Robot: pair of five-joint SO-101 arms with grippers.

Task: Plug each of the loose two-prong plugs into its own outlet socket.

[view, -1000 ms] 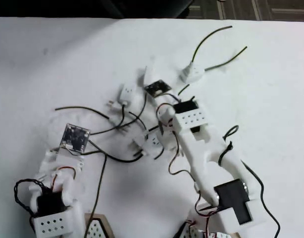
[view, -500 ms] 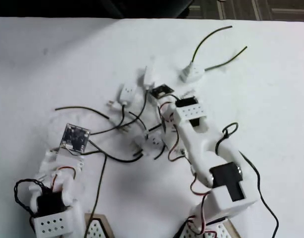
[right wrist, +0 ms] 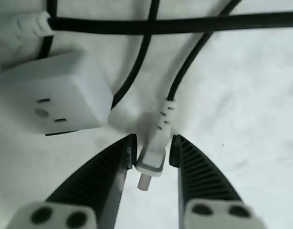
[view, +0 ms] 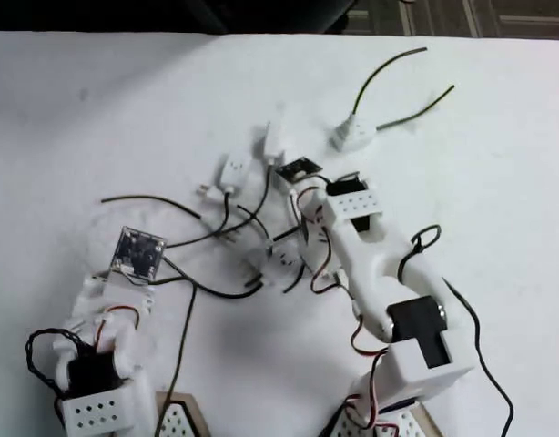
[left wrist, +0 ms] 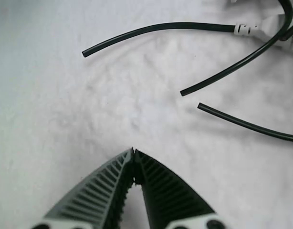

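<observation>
Right gripper [right wrist: 153, 140] open around white plug [right wrist: 151, 161], just beside outlet socket [right wrist: 56, 93], high view center. Left gripper [left wrist: 133, 156] tips together over table [left wrist: 56, 109], lower left.

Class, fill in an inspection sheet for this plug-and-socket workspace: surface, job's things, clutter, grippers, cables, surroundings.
Surface: white cloth, wrinkled.
Job's things: white outlet socket lies beside the two-prong plug, which is not plugged in.
Clutter: nothing seen.
Grippers: left gripper is shut and empty over bare cloth; right gripper is open around the two-prong plug.
Cables: black cables lie loose, crossing mid-table.
Surroundings: dark floor beyond the far edge.
</observation>
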